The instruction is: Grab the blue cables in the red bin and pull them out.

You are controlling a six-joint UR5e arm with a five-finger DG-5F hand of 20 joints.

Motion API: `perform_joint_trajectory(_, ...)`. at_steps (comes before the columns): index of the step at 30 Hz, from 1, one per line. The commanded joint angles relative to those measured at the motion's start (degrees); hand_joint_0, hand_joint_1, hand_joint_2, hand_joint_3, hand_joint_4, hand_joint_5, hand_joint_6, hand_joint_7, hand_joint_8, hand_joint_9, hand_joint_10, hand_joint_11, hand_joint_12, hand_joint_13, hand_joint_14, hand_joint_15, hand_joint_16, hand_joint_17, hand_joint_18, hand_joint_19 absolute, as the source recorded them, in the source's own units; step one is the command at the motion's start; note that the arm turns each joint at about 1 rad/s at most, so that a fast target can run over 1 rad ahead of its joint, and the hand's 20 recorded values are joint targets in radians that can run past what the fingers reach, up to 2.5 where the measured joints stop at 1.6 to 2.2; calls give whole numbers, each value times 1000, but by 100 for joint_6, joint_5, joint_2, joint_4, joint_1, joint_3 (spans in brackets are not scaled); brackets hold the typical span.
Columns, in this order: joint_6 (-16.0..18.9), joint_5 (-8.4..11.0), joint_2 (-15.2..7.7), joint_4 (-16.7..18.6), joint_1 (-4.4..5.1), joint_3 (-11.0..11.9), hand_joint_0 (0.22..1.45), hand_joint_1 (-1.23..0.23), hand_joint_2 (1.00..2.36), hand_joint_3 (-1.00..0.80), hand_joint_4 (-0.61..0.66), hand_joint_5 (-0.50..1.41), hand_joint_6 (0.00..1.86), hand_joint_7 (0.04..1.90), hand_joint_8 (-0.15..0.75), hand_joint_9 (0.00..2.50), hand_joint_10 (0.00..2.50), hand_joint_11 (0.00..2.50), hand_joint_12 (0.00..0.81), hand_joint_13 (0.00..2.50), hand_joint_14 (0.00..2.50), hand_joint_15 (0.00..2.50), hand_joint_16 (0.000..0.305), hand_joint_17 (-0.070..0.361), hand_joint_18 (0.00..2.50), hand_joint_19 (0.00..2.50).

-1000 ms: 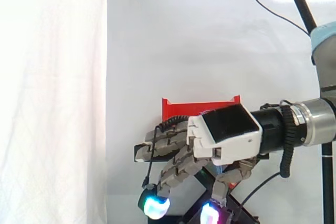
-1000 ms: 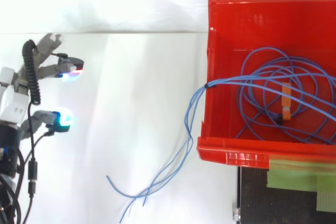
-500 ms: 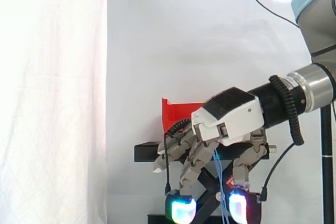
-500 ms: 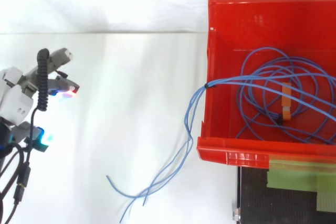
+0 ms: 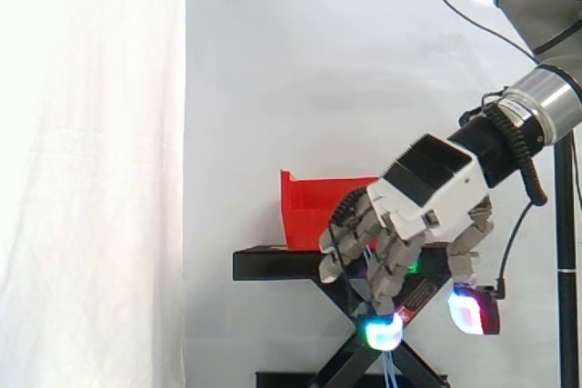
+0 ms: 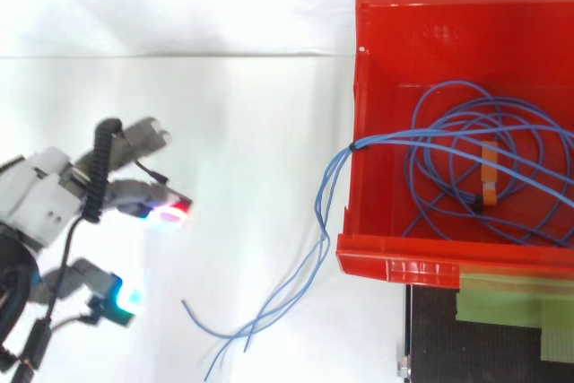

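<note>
Where they lie inside the red bin (image 6: pixel 395 266), the blue cables (image 6: pixel 325 187) form a loose coil of thin, pale-blue strands, several wide loops overlapping one another across the bin's floor. An orange tag (image 6: pixel 489 177) sits among the loops near the middle of the coil. From there a bundle of strands runs to the bin's left wall as the top view has it, where a small black tie (image 6: pixel 352 145) gathers them at the rim. Past the wall the strands fan apart, bend in gentle waves along the outside of the bin and end in a few separate loose tips against the white ground, away from the bin. Most of the cables' length is thus in the bin and a smaller part outside it.

Strips of green tape (image 6: pixel 511 298) lie on the black stand (image 5: pixel 273 263) that carries the bin, with the white curtain (image 5: pixel 91 179) behind.

Off to the side of the loose tips, clear of them, is the hand (image 6: pixel 54 208). Its fingers (image 6: pixel 152 136) are spread and only slightly bent, gripping nothing, with glowing pads at their tips. From the side, the hand tilts downward in front of the stand on the arm (image 5: pixel 546 106).
</note>
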Motion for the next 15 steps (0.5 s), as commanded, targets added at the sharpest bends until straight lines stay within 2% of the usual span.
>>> perform_joint_trajectory(1,-945,12,0,-794,-60,-41,774,-914,1000,-1000,254,779,17,530,278,751,11,271,372,353,2,60,56,126,271,102)
perform_joint_trajectory(5,-1288,12,0,-750,-104,-67,775,-913,1000,-1000,260,777,18,533,278,751,12,266,372,355,1,61,56,125,271,101)
perform_joint_trajectory(6,-1525,21,0,-697,-131,-93,775,-914,1000,-1000,254,778,17,533,279,753,10,261,372,355,1,61,56,125,271,101)
perform_joint_trajectory(10,-1701,118,9,-689,-192,-225,775,-914,1000,-1000,258,775,17,527,279,753,12,266,373,354,0,57,56,125,273,101)
perform_joint_trajectory(15,-1894,127,0,-671,-263,-234,776,-911,1000,-1000,258,772,16,522,277,752,11,264,374,354,2,60,56,125,276,101)
